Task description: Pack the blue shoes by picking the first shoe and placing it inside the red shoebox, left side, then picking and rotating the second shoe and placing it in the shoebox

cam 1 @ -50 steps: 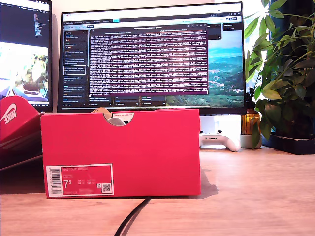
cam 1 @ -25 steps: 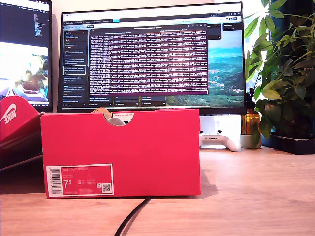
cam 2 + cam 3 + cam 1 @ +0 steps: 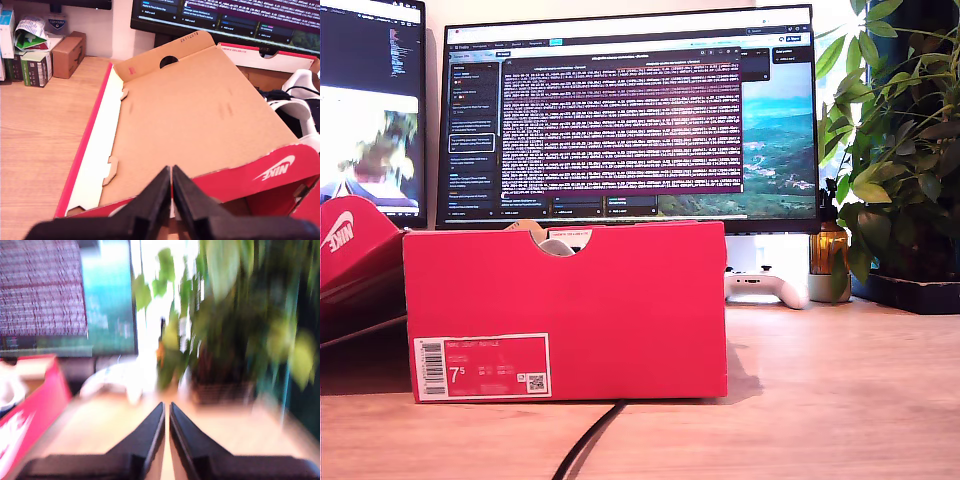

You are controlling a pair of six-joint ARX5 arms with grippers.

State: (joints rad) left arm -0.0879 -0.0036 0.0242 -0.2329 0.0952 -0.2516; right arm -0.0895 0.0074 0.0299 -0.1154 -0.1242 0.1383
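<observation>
The red shoebox [image 3: 565,310] stands in the middle of the exterior view, its label facing the camera; a pale shape shows through its notch. Its open lid [image 3: 200,120] shows brown inside in the first wrist view, and my first gripper [image 3: 171,170] hovers shut and empty over the lid's near red rim. Beyond the lid, the blue shoes [image 3: 300,97] lie in the box, only partly in view. The second wrist view is blurred: my second gripper [image 3: 166,406] is shut and empty above the table, beside the red shoebox [image 3: 30,410]. Neither gripper appears in the exterior view.
A white game controller [image 3: 765,287] and a potted plant [image 3: 900,150] stand at the exterior view's right. Monitors [image 3: 630,115] rise behind the box. A black cable [image 3: 585,445] runs forward from under it. Small cartons [image 3: 35,47] sit on the desk past the lid.
Nothing on the desk has moved; only the pictures on the monitors differ.
</observation>
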